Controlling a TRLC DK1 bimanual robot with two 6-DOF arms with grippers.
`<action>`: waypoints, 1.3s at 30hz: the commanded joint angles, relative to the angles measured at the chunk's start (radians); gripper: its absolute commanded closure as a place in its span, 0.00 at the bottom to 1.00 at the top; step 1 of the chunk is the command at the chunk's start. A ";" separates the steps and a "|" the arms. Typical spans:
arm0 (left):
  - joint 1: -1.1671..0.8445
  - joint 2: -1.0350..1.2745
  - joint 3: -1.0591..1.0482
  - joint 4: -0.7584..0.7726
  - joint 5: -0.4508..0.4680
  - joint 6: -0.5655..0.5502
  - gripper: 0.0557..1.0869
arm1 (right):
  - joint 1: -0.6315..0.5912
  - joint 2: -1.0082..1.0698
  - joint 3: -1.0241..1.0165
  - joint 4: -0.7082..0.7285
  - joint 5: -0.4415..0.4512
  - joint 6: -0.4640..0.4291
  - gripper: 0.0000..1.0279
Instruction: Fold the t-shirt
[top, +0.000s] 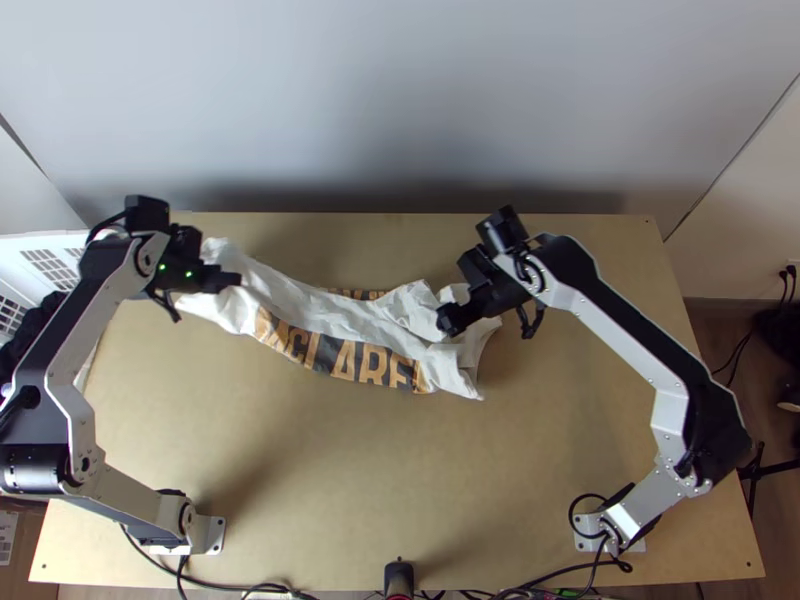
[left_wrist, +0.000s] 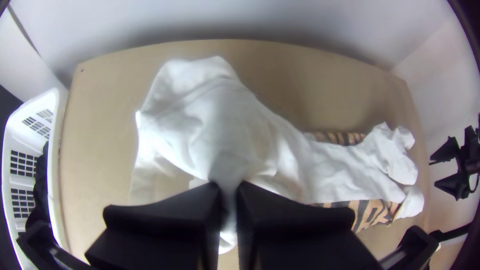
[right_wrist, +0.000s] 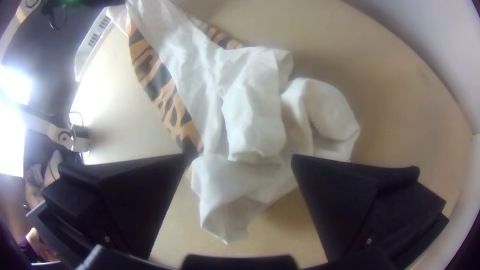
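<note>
My left gripper (top: 225, 280) is over the table's left part; in the left wrist view, my left gripper (left_wrist: 228, 192) is shut on a gathered white part of the t-shirt (left_wrist: 200, 115). From there the shirt (top: 330, 315) stretches as a bunched, narrow band toward the right, white with a black-and-orange printed strip along its near side. My right gripper (top: 450, 325) is above the shirt's crumpled right end. In the right wrist view, my right gripper (right_wrist: 239, 160) has its fingers wide apart, with the white cloth (right_wrist: 255, 110) lying beyond and between them.
A white basket (left_wrist: 60, 170) with dark cloth in it stands at the table's left edge. A wall rises behind the far edge of the table (top: 400, 480). Cables and a small black device (top: 399, 577) are at the near edge. Bare wood lies in front of the shirt.
</note>
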 joint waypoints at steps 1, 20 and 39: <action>-0.134 -0.008 0.081 -0.039 0.039 -0.021 0.97 | -0.052 -0.059 -0.060 0.000 0.000 -0.004 0.05; -0.511 0.027 0.192 0.007 0.113 -0.035 0.97 | -0.118 -0.245 -0.299 0.010 0.001 -0.007 0.05; -0.781 0.248 0.367 0.048 0.171 -0.079 0.97 | -0.176 -0.285 -0.376 0.010 0.003 -0.022 0.05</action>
